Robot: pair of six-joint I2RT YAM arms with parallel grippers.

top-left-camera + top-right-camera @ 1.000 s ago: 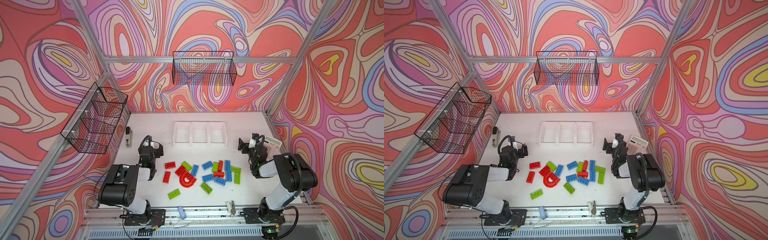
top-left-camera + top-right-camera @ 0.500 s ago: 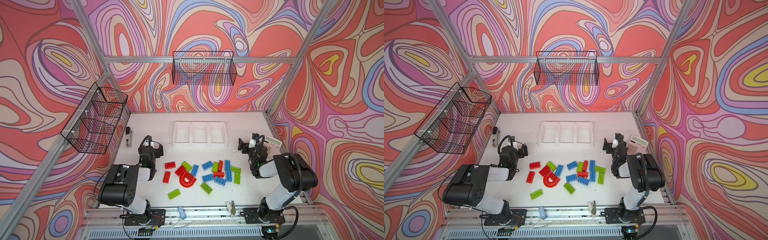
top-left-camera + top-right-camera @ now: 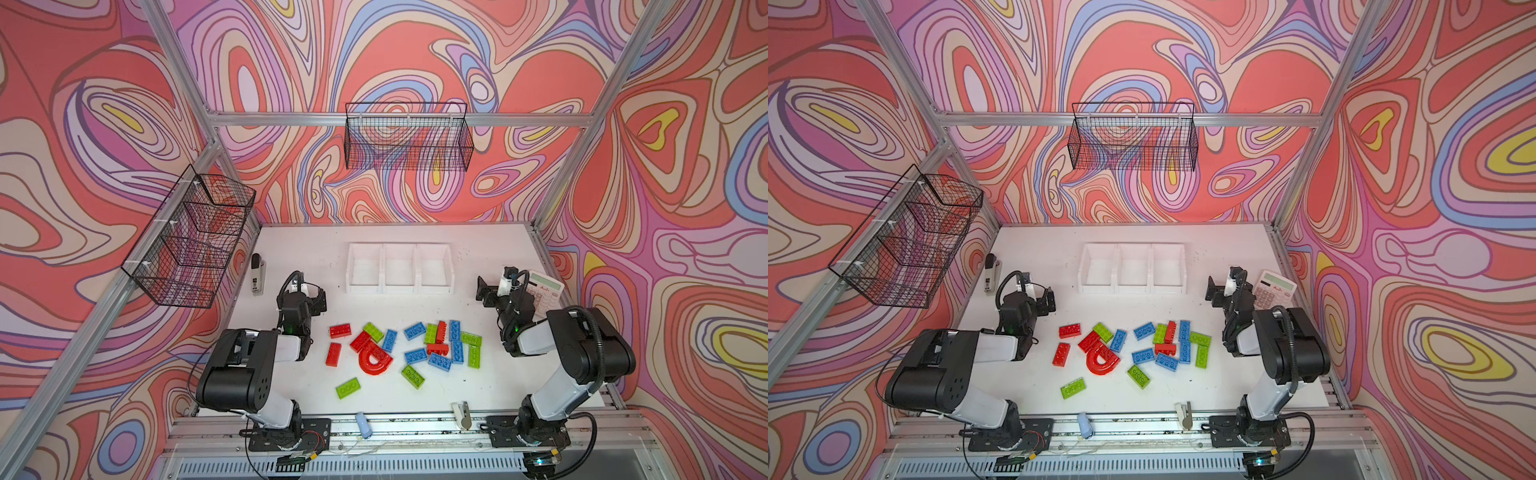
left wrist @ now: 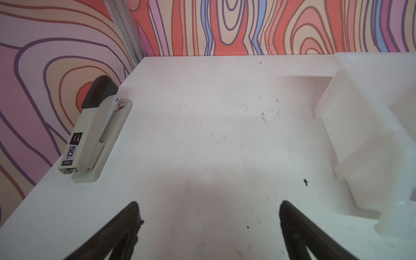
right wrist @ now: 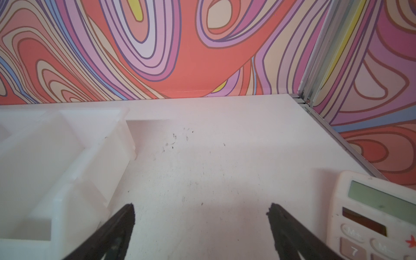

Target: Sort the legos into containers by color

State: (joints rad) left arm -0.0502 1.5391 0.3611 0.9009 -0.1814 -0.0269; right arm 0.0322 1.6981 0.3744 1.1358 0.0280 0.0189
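The white tabletop [image 3: 478,257] lies bare between three joined white plastic open-top bins [image 3: 399,286], their row parallel to the back wall, and the red, lime green and blue studded plastic bricks [image 3: 432,345] scattered mid-table, mostly flat, pointing every way; a white black-capped stapler [image 4: 90,135] marked "deli" and "50" lies along the left edge, a white calculator [image 5: 371,213] by the right; left gripper [image 4: 210,209] and right gripper [image 5: 201,209] hover over bare table, jaws apart, holding nothing.
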